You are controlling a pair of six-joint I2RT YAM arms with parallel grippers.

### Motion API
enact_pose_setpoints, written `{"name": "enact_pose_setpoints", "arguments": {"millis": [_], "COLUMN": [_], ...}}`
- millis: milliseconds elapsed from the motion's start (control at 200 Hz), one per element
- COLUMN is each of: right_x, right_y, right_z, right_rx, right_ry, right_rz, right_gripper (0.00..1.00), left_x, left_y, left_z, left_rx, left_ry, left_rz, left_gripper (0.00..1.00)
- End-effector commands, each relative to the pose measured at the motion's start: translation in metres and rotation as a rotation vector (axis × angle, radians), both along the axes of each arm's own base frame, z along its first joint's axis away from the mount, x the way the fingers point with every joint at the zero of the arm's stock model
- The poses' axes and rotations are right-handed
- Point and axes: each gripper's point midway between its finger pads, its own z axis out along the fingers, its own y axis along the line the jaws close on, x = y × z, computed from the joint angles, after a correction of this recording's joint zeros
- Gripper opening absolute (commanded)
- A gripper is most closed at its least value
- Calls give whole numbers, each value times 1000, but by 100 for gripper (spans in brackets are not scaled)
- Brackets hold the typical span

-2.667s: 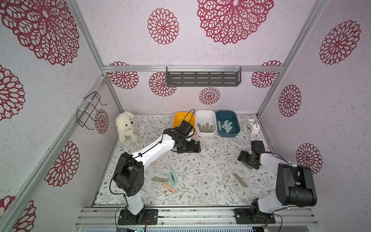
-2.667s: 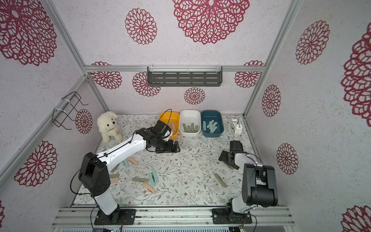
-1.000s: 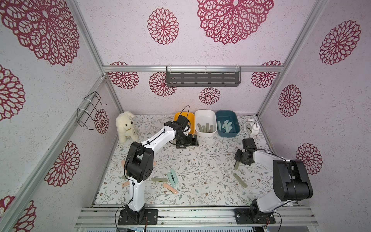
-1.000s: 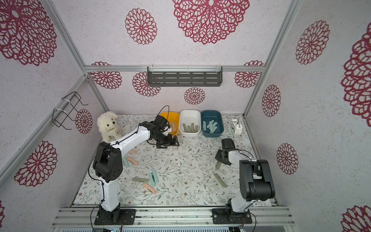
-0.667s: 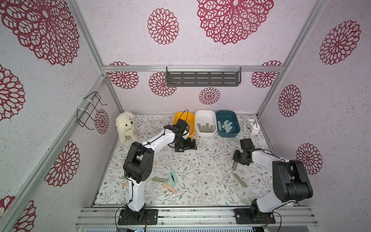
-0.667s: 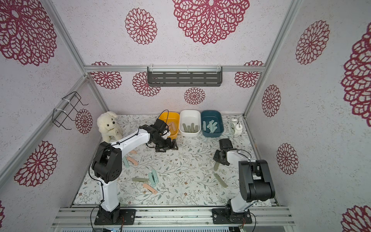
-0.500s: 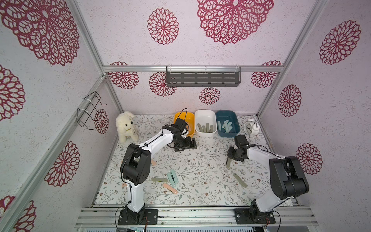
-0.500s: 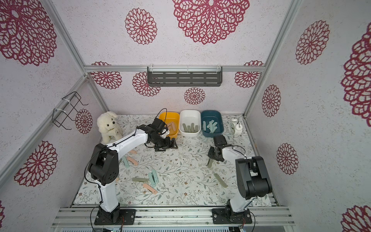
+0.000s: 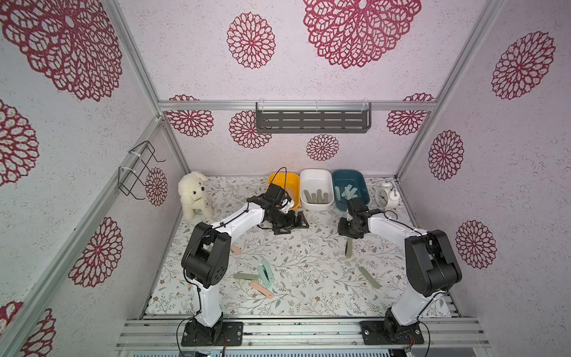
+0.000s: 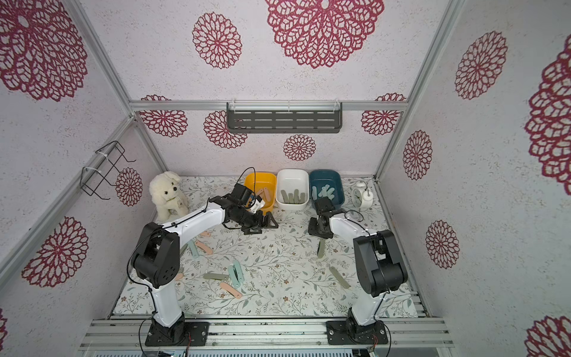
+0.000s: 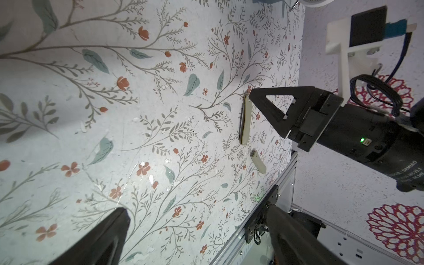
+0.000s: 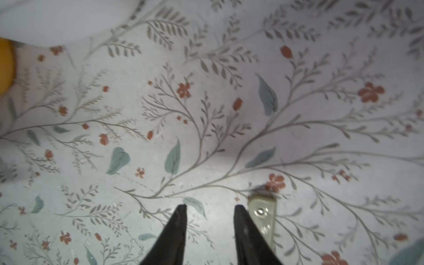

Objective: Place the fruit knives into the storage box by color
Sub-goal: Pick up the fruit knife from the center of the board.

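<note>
Right arm swung in toward the tubs, but the right gripper (image 12: pixel 208 206) is now partly open with nothing in it. The olive knife (image 12: pixel 262 213) lies on the mat (image 9: pixel 309 262) just outside one jaw, short of the white tub (image 9: pixel 317 204). A sloppy regrasp could shove it away. Left gripper (image 9: pixel 295 227) is wide open and empty. Motor label (image 11: pixel 410 165) reads DAMIAO.

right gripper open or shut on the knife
Open: the right gripper has bare table between its jaws; the olive knife lies outside them.
</note>
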Motion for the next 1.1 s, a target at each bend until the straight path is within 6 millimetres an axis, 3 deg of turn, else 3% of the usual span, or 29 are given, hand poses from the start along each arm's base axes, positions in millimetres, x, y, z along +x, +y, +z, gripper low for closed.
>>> {"name": "enact_pose_setpoints", "arguments": {"millis": [0, 105, 300, 635, 976, 1096], "right_x": [-19, -14, -10, -3, -9, -6], "right_y": [-24, -23, -19, -22, -27, -25], "right_z": [10, 10, -3, -27, -33, -26], "right_rx": [-135, -145, -135, -142, -155, -146], "right_ry": [81, 102, 154, 190, 202, 184], "right_rz": [20, 14, -9, -48, -60, -59], "right_gripper": [51, 56, 56, 39, 19, 15], "left_x": [2, 2, 1, -3, -3, -2], "left_y": [-5, -6, -3, 0, 1, 3], "left_z": [4, 2, 1, -3, -4, -4], "left_rx": [-38, -40, -21, -12, -8, -3], "left_ry": [-19, -18, -24, -22, -19, -23], "left_rz": [-3, -8, -19, -21, -26, -19], "left_gripper": [99, 98, 98, 97, 97, 97]}}
